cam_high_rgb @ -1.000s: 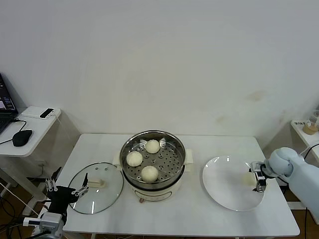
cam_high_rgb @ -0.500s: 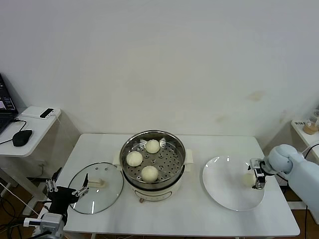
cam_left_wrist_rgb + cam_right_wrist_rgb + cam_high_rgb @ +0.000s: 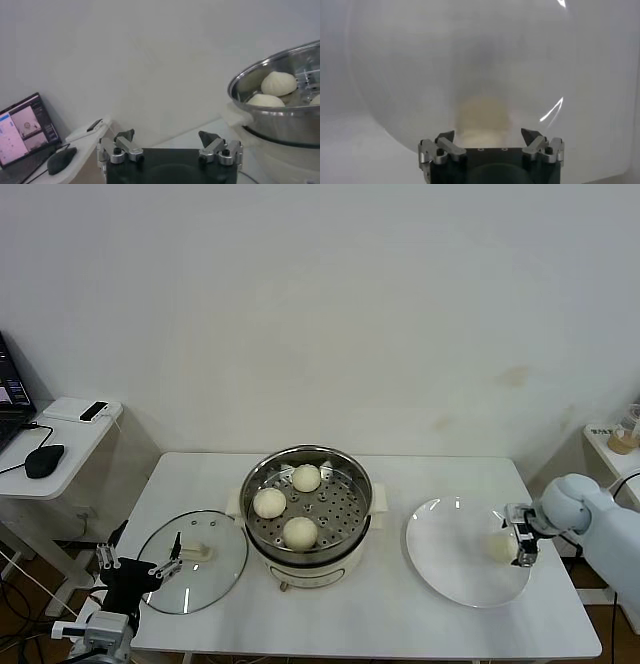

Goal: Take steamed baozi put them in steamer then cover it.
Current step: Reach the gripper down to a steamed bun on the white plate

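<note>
Three cream-white baozi (image 3: 270,502) (image 3: 306,477) (image 3: 300,531) lie on the perforated tray of the steel steamer (image 3: 350,484) at the table's middle. A fourth baozi (image 3: 500,546) lies on the white plate (image 3: 445,559) at the right; in the right wrist view it (image 3: 482,116) sits between my fingers. My right gripper (image 3: 521,541) is open around it, at the plate's right side. The glass cover (image 3: 215,569) with its cream handle (image 3: 196,553) lies flat left of the steamer. My left gripper (image 3: 140,569) is open and empty at the cover's left edge.
A side table (image 3: 60,429) at the far left holds a laptop, a mouse (image 3: 44,460) and a small device. A shelf with small items (image 3: 620,439) stands at the far right. The left wrist view shows the steamer's rim (image 3: 260,75) with three baozi inside.
My right gripper has shifted slightly up and away from the baozi on the plate, and the baozi now shows more clearly beside it. The left arm has barely moved.
</note>
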Motion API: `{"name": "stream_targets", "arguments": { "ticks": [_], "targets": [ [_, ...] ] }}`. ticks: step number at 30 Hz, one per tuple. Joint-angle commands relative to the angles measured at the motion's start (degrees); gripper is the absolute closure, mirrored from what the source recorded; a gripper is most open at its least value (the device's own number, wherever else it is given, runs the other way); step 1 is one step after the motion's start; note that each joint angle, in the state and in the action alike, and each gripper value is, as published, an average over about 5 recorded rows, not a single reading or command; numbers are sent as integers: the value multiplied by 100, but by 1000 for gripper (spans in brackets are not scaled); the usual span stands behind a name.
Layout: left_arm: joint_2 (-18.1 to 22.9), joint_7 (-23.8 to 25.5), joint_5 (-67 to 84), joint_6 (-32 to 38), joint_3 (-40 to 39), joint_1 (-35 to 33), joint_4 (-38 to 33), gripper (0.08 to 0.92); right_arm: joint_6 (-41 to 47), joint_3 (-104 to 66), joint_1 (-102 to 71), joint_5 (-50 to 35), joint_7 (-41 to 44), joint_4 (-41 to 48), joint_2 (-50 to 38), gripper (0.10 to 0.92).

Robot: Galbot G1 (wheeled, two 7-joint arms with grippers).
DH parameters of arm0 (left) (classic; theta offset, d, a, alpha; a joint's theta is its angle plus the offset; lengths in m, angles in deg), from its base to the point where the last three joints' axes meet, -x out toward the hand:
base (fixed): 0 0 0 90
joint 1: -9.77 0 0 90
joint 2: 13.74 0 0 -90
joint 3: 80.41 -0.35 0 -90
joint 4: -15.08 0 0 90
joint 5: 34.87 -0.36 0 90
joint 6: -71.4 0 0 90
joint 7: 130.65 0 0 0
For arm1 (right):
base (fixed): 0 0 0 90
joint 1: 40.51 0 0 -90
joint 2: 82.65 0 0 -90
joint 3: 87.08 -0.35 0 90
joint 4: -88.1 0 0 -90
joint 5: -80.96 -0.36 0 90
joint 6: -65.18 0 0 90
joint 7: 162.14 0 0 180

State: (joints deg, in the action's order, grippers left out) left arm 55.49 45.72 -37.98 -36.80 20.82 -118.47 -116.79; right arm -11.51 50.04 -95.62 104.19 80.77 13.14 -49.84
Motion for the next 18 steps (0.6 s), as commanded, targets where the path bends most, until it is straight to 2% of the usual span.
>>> {"name": "stream_targets", "arguments": {
  "ticks": [1,18],
  "targets": [
    [-3,4,4,-3,3,6,-5,177,26,27,19,32,10,25,55,209],
    [26,0,1,-2,-2,-5,-37,177,115,97,57,-4,130,-120,-85,391]
  ]
}}
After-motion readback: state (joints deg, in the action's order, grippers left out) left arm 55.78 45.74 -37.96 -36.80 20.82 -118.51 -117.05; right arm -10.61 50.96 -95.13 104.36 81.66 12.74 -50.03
